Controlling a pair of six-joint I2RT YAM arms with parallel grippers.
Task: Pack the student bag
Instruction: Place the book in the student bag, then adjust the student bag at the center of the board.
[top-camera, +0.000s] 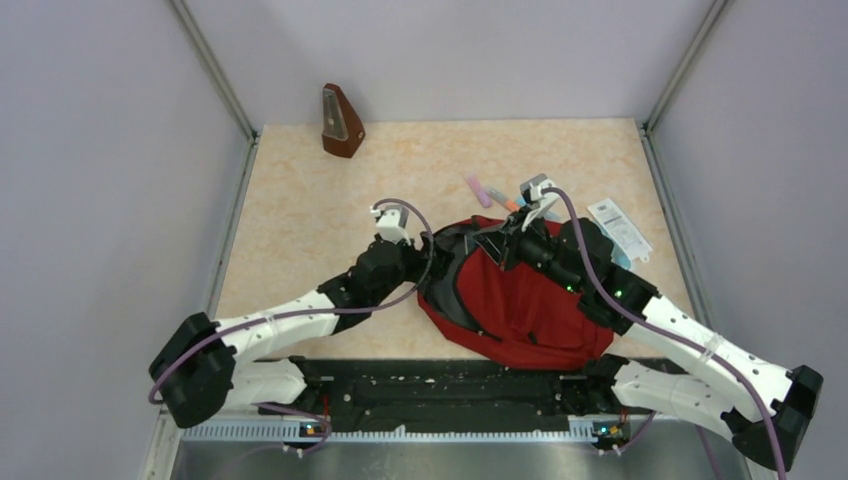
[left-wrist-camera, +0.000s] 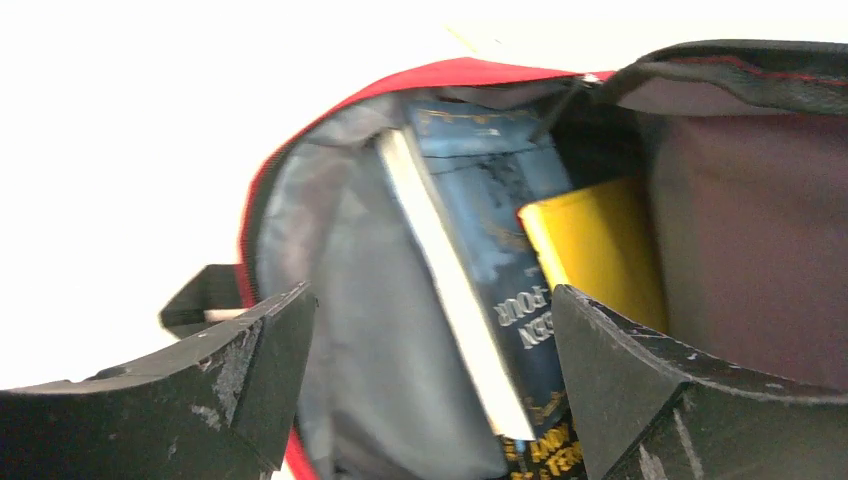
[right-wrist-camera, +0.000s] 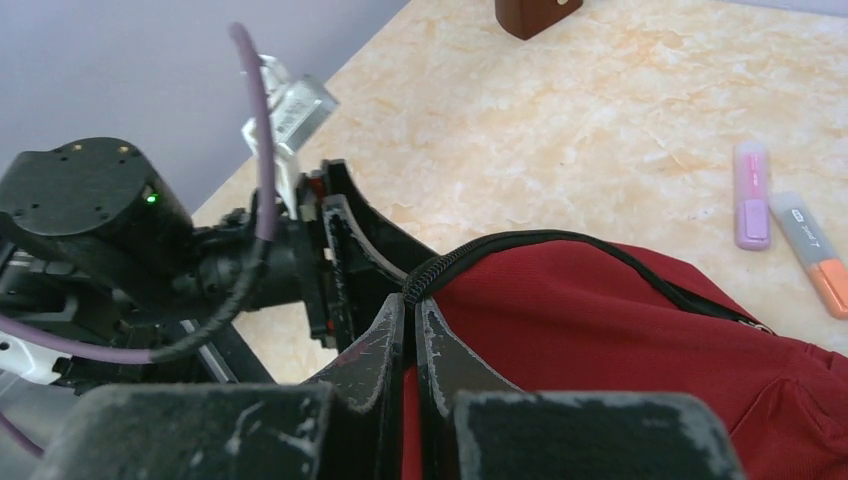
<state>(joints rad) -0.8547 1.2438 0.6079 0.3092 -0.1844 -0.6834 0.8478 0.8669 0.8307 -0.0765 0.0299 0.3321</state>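
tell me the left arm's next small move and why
Probably back the left gripper out of the student bag toward the pink highlighter. Its jaws stand open and empty at the mouth, the blue book and yellow item lie inside, and the right gripper pinches the zipper edge open.

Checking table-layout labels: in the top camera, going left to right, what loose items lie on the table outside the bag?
In order: metronome → pink highlighter → orange highlighter → white packet. The student bag spans the highlighters' stretch, so it has no clear slot and is left out.
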